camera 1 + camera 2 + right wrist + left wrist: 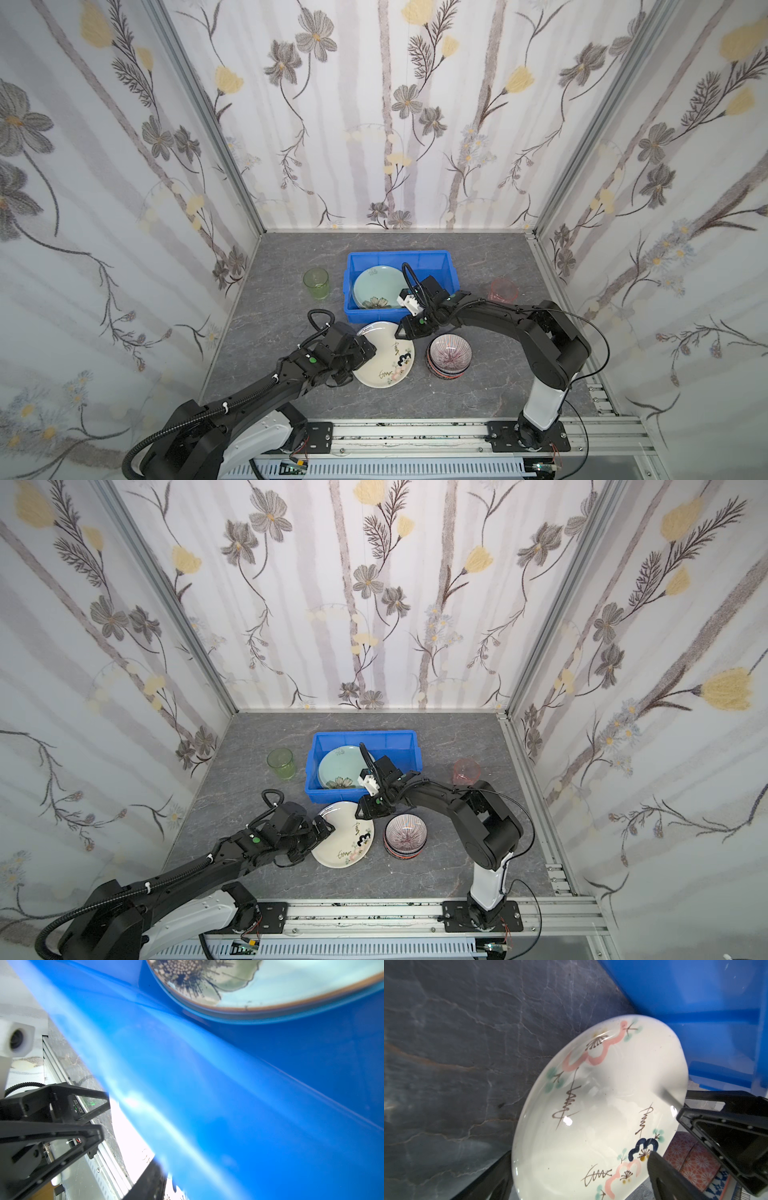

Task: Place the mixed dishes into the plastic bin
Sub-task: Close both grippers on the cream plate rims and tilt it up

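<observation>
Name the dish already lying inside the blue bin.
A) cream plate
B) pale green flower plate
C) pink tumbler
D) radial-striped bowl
B: in both top views the pale green flower plate lies inside the blue bin.

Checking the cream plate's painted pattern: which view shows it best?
Left wrist view: the cream plate fills it, pattern sharp. Both top views show it small, partly covered; right wrist view, only a washed-out sliver.
</observation>
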`<action>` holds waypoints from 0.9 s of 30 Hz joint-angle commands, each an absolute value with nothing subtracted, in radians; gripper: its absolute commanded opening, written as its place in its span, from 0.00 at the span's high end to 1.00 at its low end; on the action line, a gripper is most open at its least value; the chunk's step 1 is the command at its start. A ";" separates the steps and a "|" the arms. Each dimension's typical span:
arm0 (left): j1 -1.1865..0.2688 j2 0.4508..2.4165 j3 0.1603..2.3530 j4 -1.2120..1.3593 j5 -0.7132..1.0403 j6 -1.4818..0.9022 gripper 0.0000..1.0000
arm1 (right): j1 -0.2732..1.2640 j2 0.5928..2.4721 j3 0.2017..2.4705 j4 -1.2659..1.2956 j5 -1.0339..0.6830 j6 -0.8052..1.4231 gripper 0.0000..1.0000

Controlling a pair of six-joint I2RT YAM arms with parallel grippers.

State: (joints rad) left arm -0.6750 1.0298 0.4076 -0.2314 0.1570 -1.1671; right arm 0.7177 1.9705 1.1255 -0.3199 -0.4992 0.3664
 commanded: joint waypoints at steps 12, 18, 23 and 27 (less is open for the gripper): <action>-0.675 1.026 0.385 -0.131 0.157 -1.180 0.00 | 0.719 1.948 1.135 -0.282 -0.624 0.383 0.67; -0.675 1.014 0.376 -0.120 0.153 -1.188 0.00 | 0.720 1.940 1.134 -0.280 -0.635 0.385 0.71; -0.676 1.007 0.369 -0.112 0.152 -1.192 0.00 | 0.720 1.940 1.130 -0.267 -0.661 0.393 0.73; -0.675 1.001 0.363 -0.106 0.150 -1.195 0.00 | 0.720 1.940 1.128 -0.259 -0.676 0.397 0.75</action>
